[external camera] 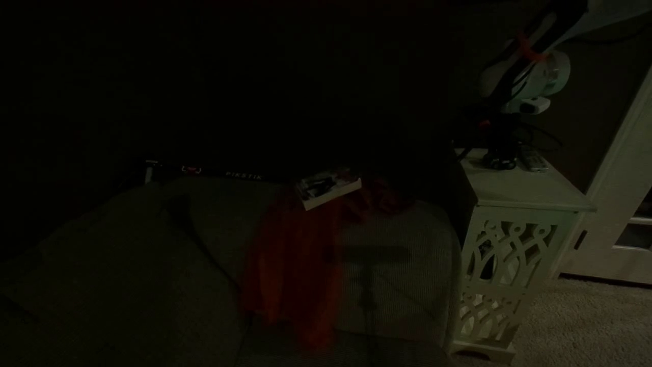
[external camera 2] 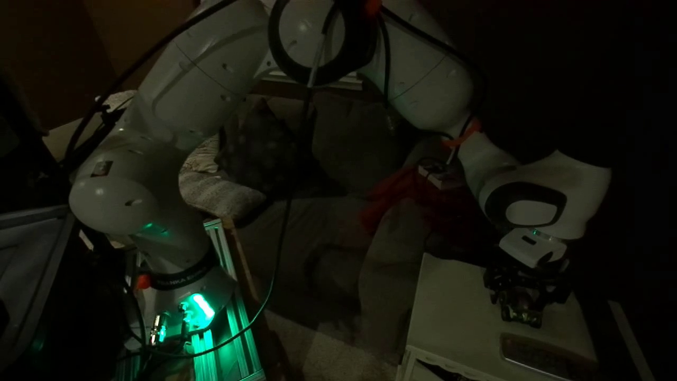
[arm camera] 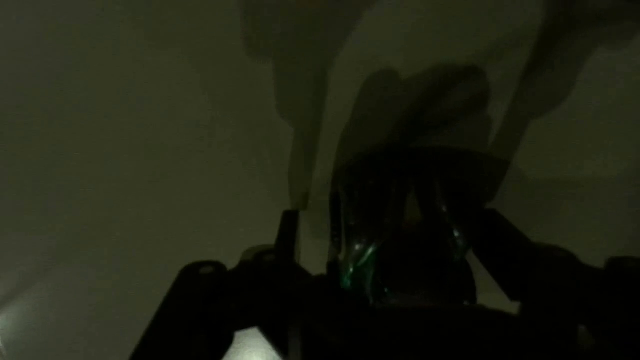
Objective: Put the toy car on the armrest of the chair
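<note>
The dark toy car sits on the white side table and shows in both exterior views (external camera: 501, 162) (external camera 2: 521, 313) and in the wrist view (arm camera: 360, 250), with green glints. My gripper (arm camera: 390, 215) is lowered over it, fingers on either side; it also shows in an exterior view (external camera 2: 529, 283). A gap shows between the left finger and the car. The right finger overlaps the car's edge; I cannot tell if they touch. The grey armrest of the chair (external camera: 402, 300) stands beside the table and also shows in an exterior view (external camera 2: 391, 264). The scene is very dark.
The side table (external camera: 530, 193) also bears a remote (external camera: 535, 160) close to the car. A red-orange cloth (external camera: 300, 255) drapes over the armrest, with a small box (external camera: 328, 188) on it. A black PIKSTIK tool (external camera: 244, 176) lies behind. Grey cushions (external camera 2: 354, 143) rest on the seat.
</note>
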Robot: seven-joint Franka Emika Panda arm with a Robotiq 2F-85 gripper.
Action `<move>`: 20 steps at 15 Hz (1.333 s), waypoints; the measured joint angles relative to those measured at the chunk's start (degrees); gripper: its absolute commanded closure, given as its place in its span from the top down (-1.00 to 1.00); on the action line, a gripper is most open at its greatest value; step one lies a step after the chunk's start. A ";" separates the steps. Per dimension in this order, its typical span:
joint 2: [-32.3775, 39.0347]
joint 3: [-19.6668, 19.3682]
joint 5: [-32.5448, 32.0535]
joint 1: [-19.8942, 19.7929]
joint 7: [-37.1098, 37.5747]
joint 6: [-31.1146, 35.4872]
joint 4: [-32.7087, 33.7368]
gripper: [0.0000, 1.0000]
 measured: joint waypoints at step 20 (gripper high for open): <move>-20.63 7.99 -1.77 0.99 -24.59 -22.94 -9.22 -0.16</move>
